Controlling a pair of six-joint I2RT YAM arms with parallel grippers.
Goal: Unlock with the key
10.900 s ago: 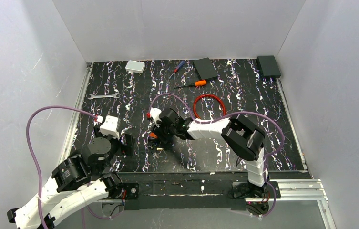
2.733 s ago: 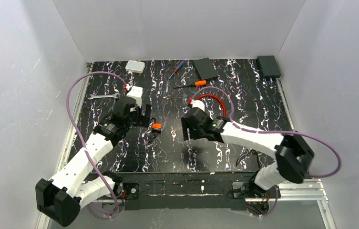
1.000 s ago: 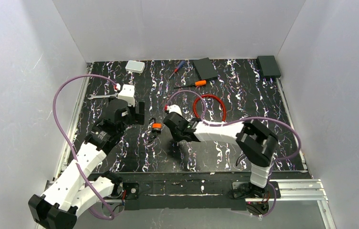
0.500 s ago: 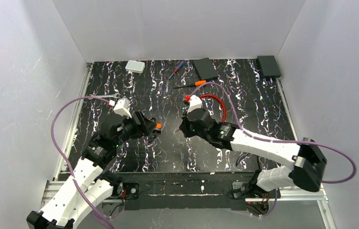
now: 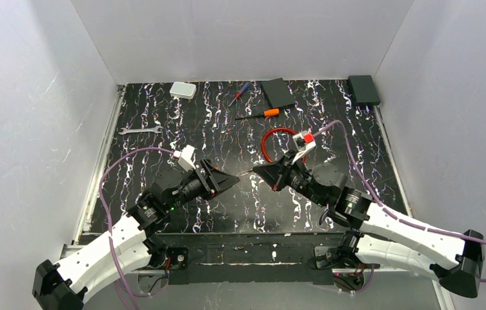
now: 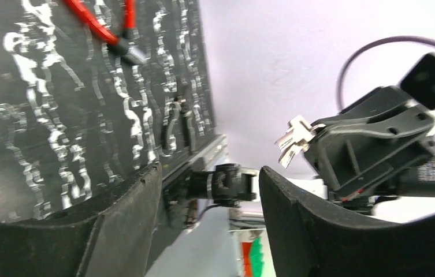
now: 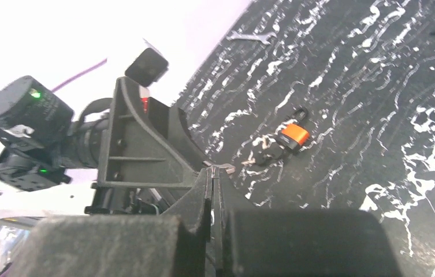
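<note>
While both arms reach over the black marbled mat (image 5: pixel 356 129), their grippers face each other tip to tip near its centre, close but apart.
a, flat silver wrench (image 5: pixel 140 130), lying at 10 o'clock on the mat.
b, left gripper (image 5: pixel 232 180), raised and pointing toward 3 o'clock. Its fingers are partly spread with nothing between them, and the left wrist view looks straight through the gap.
c, padlock (image 7: pixel 293 135), orange body with a black shackle. It lies flat on the mat clear of both grippers, at 2 o'clock from the right fingertips in the right wrist view.
d, key (image 6: pixel 292 138), small and silvery, held off the mat.
e, right gripper (image 5: pixel 256 171), pointing toward 9 o'clock, its fingers pressed together on the key at their very tips.
f, red cable (image 5: pixel 283 130), coiled at 12 o'clock from the right gripper.
</note>
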